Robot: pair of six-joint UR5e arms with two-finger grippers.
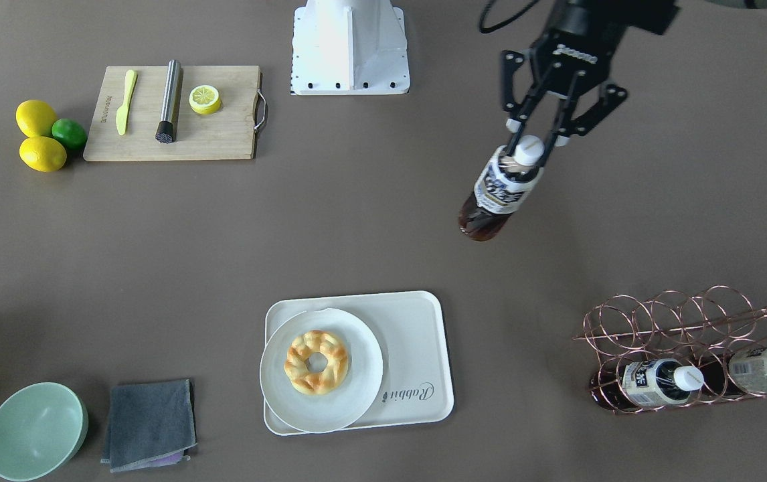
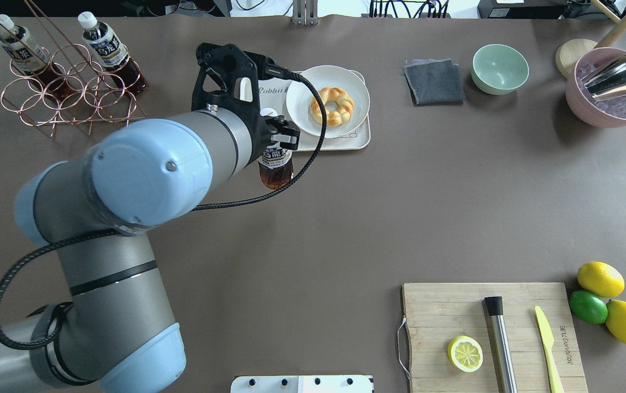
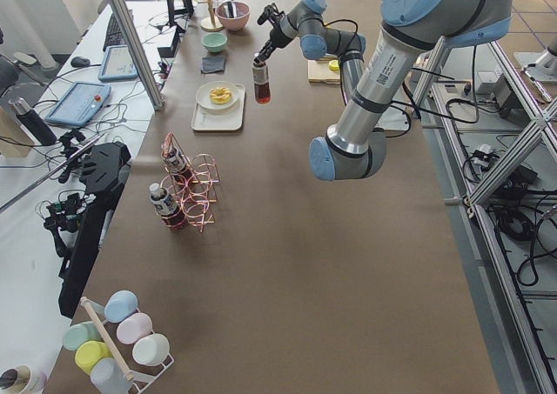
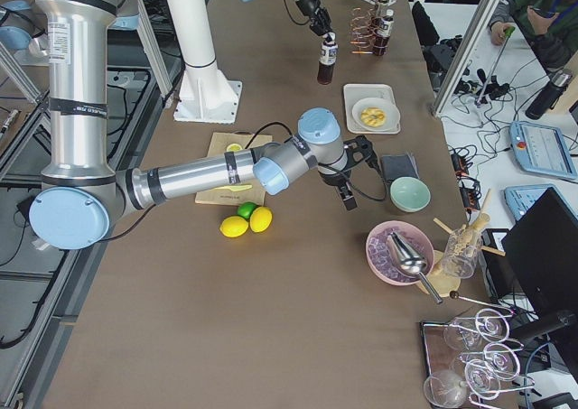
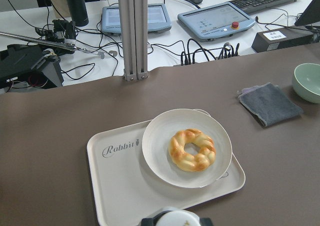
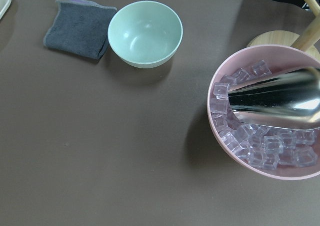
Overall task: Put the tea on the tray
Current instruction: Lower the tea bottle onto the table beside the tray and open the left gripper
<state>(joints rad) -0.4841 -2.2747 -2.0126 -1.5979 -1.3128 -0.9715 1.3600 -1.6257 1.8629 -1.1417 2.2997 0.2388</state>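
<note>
While the L arm reaches out over the robot's left half of the worktop, wrist angled down, the L gripper (image 1: 527, 157) is clamped just under the white cap of a small clear plastic tea bottle (image 1: 500, 191) of dark brown liquid w/ a white-and-navy label. The bottle hangs tilted, off the surface, on the robot's side of the cream-white rectangular plastic tray (image 1: 413, 335), which sits mid far edge. The R arm stretches high toward the far right corner. The R gripper (image 4: 348, 190) shows in both side views, and it's open.

The tray holds a round white plate (image 1: 365, 375) on its right part (robot's), w/ a golden braided bread ring (image 1: 316, 361) on it. A copper wire rack (image 1: 664, 328) near the far left corner has two bottles slotted in. A pink bowl (image 6: 220, 131) near the far right corner holds ice cubes (image 6: 265, 146) + a metal scoop (image 6: 275, 101).

The overhead view puts the bottle just beside the tray's near left corner, while the front view shows them well apart. The L wrist view catches only the cap top (image 5: 172, 218), tray ahead. The ice shows most clearly in the R wrist view.
</note>
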